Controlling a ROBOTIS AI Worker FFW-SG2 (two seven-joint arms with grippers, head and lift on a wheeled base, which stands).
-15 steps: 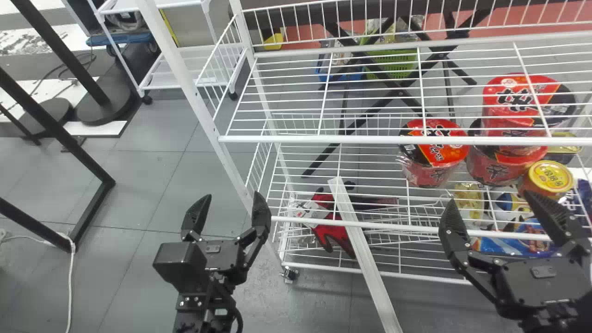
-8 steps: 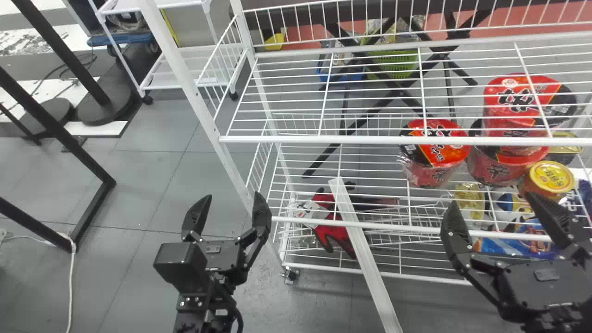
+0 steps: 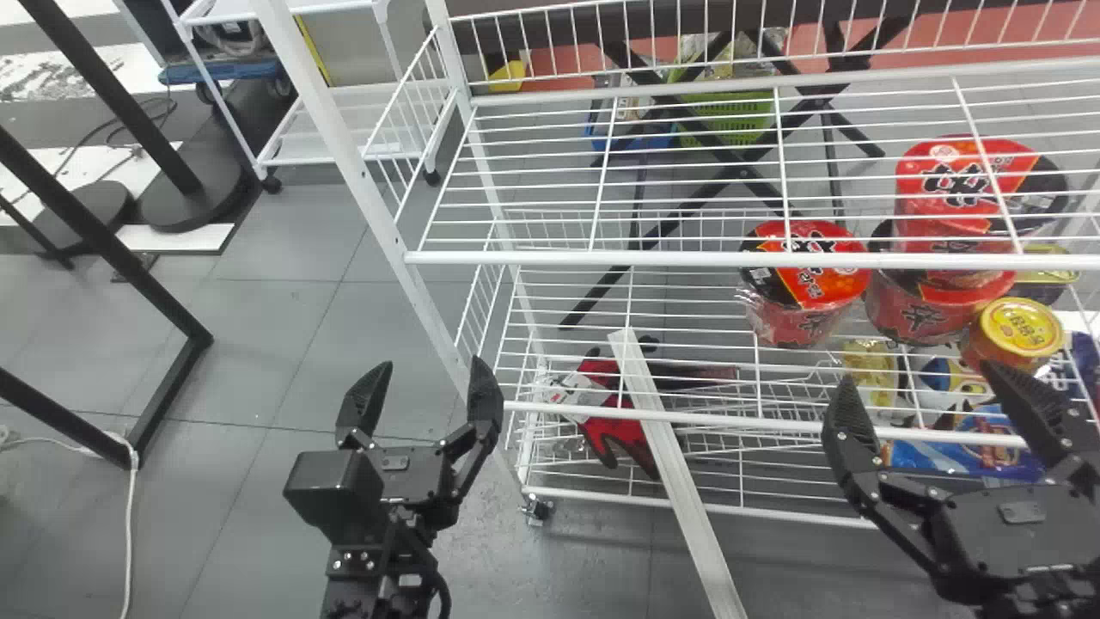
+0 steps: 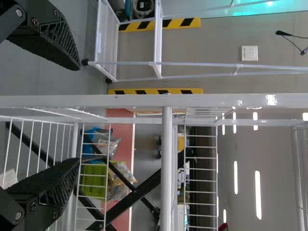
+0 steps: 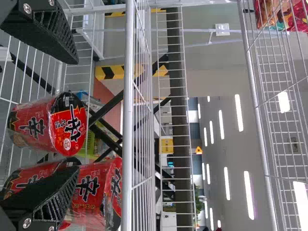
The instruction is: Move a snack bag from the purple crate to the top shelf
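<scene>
Through my cameras, a place like a lab or a workshop, I cannot tell which, grey floor (image 3: 258,344), loose cable (image 3: 131,533), wheeled cart (image 3: 344,161), black-yellow tape (image 4: 185,22), ceiling lights (image 4: 258,195), a shop-like rack (image 3: 601,258) with noodle cups (image 3: 795,325).

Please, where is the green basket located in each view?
Head view: green basket, right of centre, near the top, beyond the white rack.
Left wrist view: green basket, beyond the rack's wires.
Right wrist view: green basket, partly hidden behind a red cup.
Shared landmark: the black crossed bars beside it.
</scene>
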